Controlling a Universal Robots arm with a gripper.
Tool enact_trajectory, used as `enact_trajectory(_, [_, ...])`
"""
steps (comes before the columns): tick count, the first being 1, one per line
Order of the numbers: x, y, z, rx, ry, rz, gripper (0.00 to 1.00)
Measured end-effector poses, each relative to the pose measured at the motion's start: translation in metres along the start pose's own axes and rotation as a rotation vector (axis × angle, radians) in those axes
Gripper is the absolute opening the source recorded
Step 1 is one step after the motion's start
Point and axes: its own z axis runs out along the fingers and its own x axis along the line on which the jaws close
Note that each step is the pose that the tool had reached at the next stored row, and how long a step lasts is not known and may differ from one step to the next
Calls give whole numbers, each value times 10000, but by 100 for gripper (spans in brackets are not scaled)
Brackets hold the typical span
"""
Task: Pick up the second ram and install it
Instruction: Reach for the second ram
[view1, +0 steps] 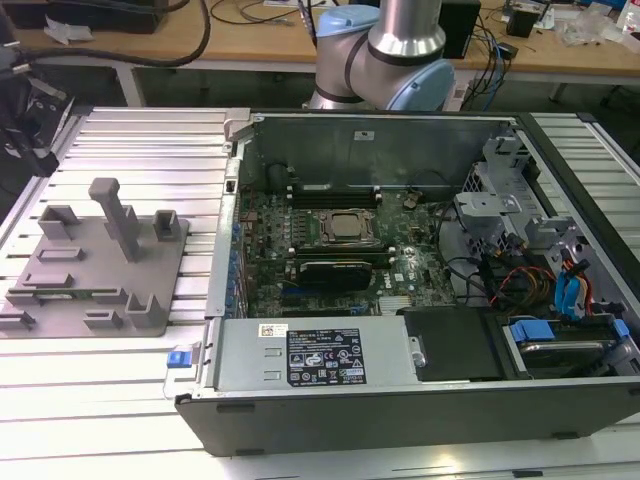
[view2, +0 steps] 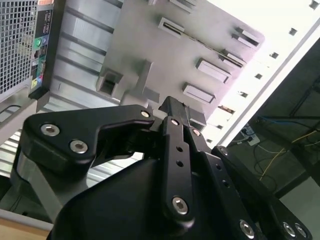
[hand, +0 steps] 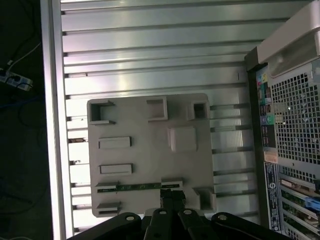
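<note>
I see the ram (hand: 137, 186) lying flat in a long slot of the gray plate (hand: 145, 145), close to one plate edge and parallel to it. The plate sits on the slatted bench (hand: 150, 50), beside the open case (hand: 292, 125). My pincer (hand: 172, 194) hangs above the plate, apart from it. In the first wrist view its tips line up over the end of the ram that is nearer the case. The tips look clenched together with nothing between them. The ram is not lifted from the plate.
</note>
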Motion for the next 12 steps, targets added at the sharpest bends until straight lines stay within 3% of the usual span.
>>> enact_trajectory(7, [113, -35, 96, 7, -3, -2, 8])
enact_trajectory(12, [198, -71, 230, 7, -2, -2, 8])
